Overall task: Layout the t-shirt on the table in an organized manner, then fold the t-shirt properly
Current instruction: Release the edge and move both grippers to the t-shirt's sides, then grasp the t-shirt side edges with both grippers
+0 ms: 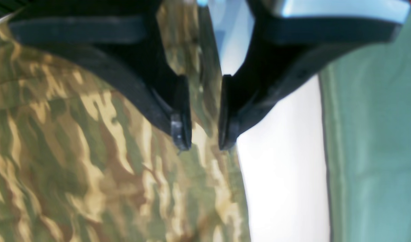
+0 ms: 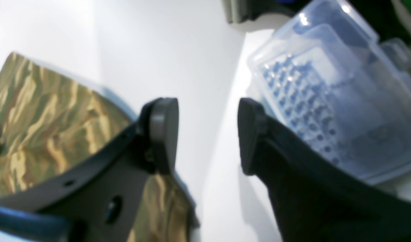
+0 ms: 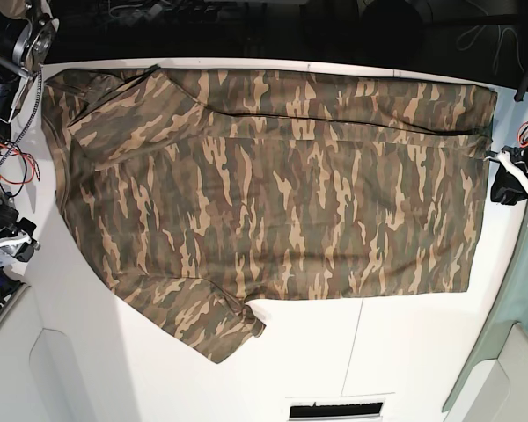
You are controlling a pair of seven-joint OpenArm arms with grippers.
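Note:
The camouflage t-shirt [image 3: 282, 193] lies spread flat on the white table [image 3: 405, 352], hem to the right and sleeves to the left. Its upper sleeve [image 3: 114, 114] is folded over the body, while the lower sleeve [image 3: 211, 321] sticks out toward the front. My left gripper [image 1: 204, 137] hovers over the hem edge of the t-shirt [image 1: 91, 151], jaws a little apart, with the cloth edge showing in the gap; it sits at the shirt's right side [image 3: 507, 183]. My right gripper [image 2: 208, 134] is open and empty over bare table [image 2: 158, 50], beside the t-shirt [image 2: 41, 117], near the left edge [image 3: 13, 242].
A clear plastic box [image 2: 336, 101] stands close to the right gripper's outer finger. Loose wires and hardware [image 3: 4, 132] crowd the table's left side. A pale green surface [image 1: 376, 151] borders the table on the right. A dark seam [image 3: 354, 343] and a vent slot [image 3: 334, 410] mark the front.

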